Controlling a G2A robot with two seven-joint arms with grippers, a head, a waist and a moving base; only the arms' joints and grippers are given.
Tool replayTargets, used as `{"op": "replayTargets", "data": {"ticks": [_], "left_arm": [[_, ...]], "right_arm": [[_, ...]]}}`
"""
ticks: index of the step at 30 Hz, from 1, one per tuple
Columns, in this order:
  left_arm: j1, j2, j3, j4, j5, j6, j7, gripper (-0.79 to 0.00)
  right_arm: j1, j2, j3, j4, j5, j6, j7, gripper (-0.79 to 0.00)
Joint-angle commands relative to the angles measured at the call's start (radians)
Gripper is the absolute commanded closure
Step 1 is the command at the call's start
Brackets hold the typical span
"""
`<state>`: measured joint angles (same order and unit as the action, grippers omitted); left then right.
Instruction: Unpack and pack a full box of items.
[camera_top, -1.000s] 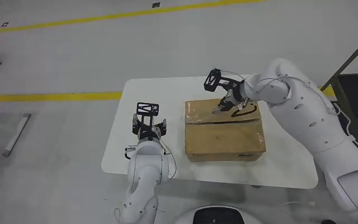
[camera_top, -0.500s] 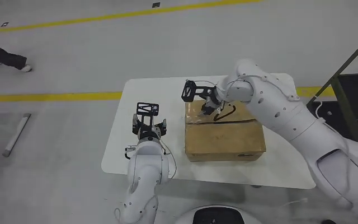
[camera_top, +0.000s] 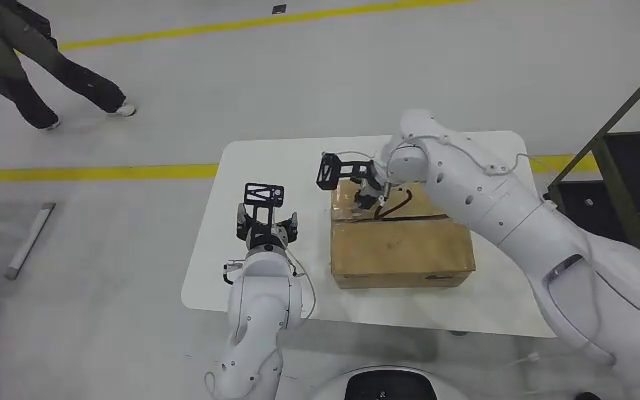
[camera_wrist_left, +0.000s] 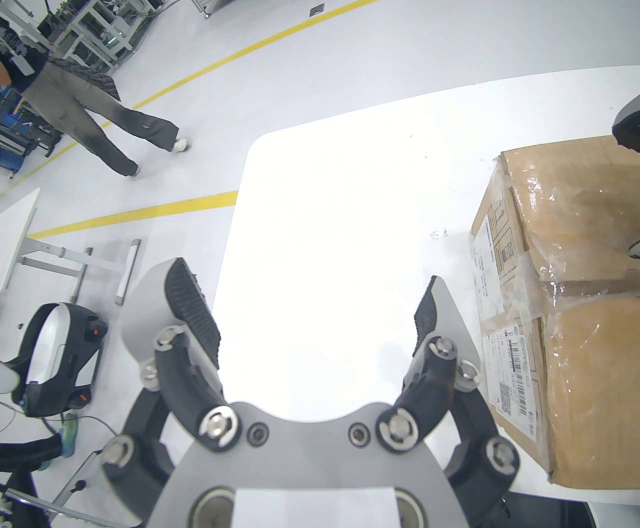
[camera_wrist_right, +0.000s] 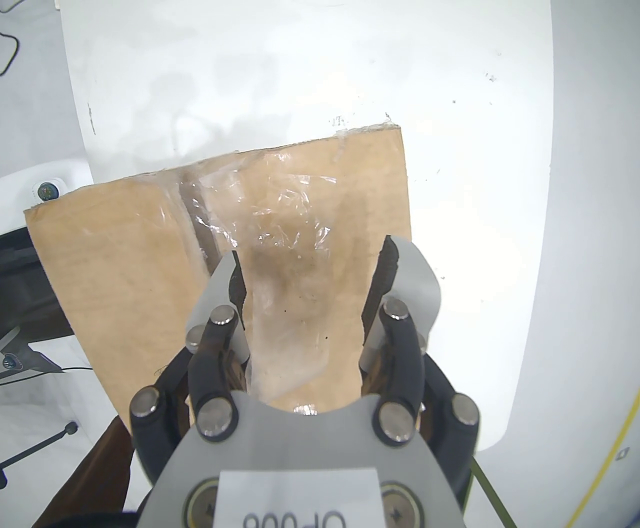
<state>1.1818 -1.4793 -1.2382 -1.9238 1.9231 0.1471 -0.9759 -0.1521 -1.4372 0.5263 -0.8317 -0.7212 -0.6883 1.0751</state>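
On table (camera_wrist_right: 300, 75), right gripper (camera_wrist_right: 311, 250) hangs half-spread over taped box (camera_wrist_right: 100, 260).

Labels (camera_wrist_left: 515, 375) on the box (camera_wrist_left: 590, 360) carry print too small to read.

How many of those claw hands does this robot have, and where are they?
2. The left gripper hangs open over the white table beside the cardboard box. The right gripper is open just over the box's taped top.
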Motion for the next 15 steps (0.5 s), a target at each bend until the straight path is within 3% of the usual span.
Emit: {"op": "replayTargets", "data": {"ticks": [1, 7, 15], "left_arm": [[0.0, 0.0, 0.0, 0.0, 0.0, 0.0, 0.0, -0.785], [0.0, 0.0, 0.0, 0.0, 0.0, 0.0, 0.0, -0.785], [0.0, 0.0, 0.0, 0.0, 0.0, 0.0, 0.0, -0.785]], "right_arm": [[0.001, -0.007, -0.009, 0.014, -0.002, -0.004, -0.007, -0.502], [0.01, -0.028, -0.027, 0.05, 0.002, -0.014, -0.019, -0.486], [0.02, -0.053, -0.05, 0.095, -0.004, -0.029, -0.029, -0.329]]}}
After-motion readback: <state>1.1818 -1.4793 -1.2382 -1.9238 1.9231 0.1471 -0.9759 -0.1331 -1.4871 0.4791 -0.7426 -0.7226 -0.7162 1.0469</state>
